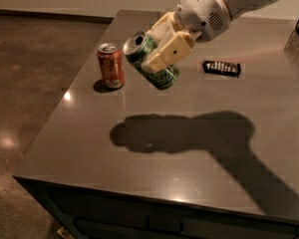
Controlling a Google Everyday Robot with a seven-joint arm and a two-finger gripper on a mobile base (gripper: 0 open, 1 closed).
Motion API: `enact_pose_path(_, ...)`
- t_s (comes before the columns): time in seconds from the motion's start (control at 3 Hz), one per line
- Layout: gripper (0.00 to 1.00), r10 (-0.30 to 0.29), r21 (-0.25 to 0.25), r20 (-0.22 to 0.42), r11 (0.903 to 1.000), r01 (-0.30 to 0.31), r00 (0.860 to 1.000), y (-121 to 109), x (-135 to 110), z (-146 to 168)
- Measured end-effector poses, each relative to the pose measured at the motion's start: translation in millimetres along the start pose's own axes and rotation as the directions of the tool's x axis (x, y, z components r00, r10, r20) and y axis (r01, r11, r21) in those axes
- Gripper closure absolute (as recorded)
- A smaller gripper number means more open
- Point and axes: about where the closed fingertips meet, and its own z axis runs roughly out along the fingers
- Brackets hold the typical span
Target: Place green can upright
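One cream two-finger gripper (157, 49) is clamping the green aluminium drink can (163, 76), tilted in mid-air above the grey tabletop (89, 148), near the upright red-orange can (111, 66); we are judging it mid-carry; next we are needing a turn to vertical, then a lowering clear of that neighbour.

Over the tabletop (189, 173): tool (157, 54) gripping tilted can (165, 77) (clear of surface). Just left, standing can (111, 66); right, flat packet (222, 67).

Nothing readable (pale marks on green can (163, 77), in end effector (159, 54) above table (189, 178)).
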Motion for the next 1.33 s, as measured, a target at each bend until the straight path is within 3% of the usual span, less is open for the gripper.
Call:
enact_pose_path(0.33, 1.0, 0.086, 0.013, 0.119, 0.996, -0.089, 0.989, -3, -3, -12)
enact_pose_path(0.67, 1.0, 0.142, 0.041, 0.235, 0.987, -0.155, 0.962, -4, 0, -17)
enact_pose_path(1.33, 1.0, 0.163, 0.175, 0.357, 0.9556, -0.237, 0.92, -2, 37, -2)
